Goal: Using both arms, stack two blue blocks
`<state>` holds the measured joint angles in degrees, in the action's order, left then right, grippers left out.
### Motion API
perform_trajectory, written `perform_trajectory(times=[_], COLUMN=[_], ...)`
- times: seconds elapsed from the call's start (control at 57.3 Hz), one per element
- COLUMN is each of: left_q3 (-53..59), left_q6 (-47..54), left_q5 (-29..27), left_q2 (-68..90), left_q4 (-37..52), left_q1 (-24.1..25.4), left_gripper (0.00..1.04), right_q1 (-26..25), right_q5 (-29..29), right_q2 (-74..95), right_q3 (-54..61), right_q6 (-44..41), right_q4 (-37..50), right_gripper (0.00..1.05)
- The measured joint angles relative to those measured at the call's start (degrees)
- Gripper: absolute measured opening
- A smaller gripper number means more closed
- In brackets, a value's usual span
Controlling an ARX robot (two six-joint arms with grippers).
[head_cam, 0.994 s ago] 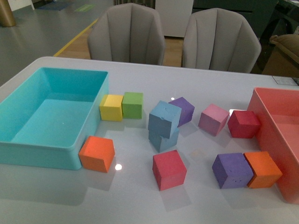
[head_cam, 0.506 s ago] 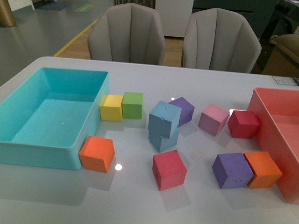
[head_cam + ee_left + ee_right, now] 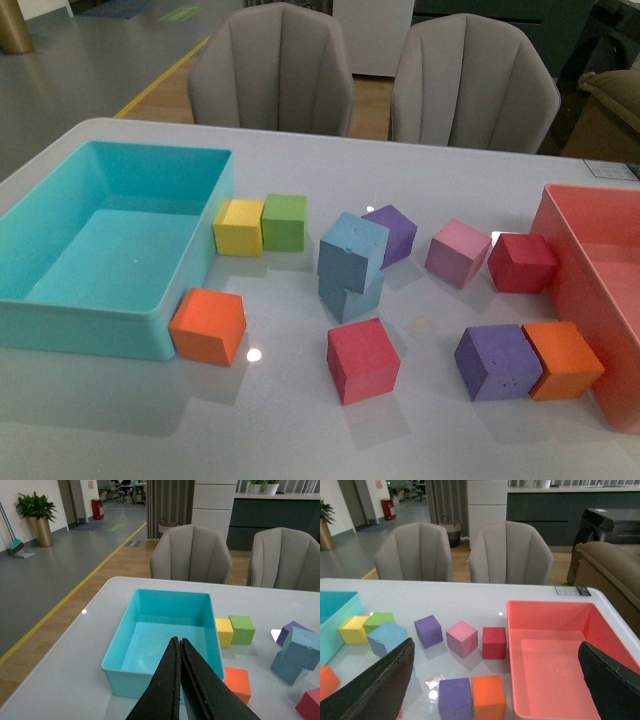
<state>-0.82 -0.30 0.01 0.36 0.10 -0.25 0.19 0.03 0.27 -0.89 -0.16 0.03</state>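
Upper blue block (image 3: 353,251) sits tilted on the lower (image 3: 350,293), half hiding it. Left gripper (image 3: 180,652) clenched empty; right gripper (image 3: 495,675) spread wide, tips cut off.

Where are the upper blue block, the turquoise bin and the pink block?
upper blue block (image 3: 352,252), front view, its front face.
turquoise bin (image 3: 190,263), front view, its right wall.
pink block (image 3: 456,254), front view, its front face.

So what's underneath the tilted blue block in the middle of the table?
The other blue block sits under the upper blue block. Its top face is mostly covered.
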Motion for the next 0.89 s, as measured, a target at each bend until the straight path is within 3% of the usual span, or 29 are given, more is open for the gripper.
perform_trajectory(times=[0.052, 0.436, 0.89], left_q3=[0.0, 0.0, 0.0], left_q6=[0.0, 0.02, 0.04], left_q5=[-0.02, 0.0, 0.0], left_q2=[0.0, 0.0, 0.0], left_q4=[0.0, 0.0, 0.0], left_q1=[0.0, 0.0, 0.0], left_gripper=[0.21, 0.96, 0.96], right_q1=[0.0, 0.0, 0.0], right_q5=[0.0, 0.0, 0.0], right_q2=[0.0, 0.0, 0.0], right_q3=[0.0, 0.0, 0.0], right_q6=[-0.02, -0.02, -0.02], right_q4=[0.0, 0.0, 0.0], right_gripper=[0.96, 0.96, 0.96])
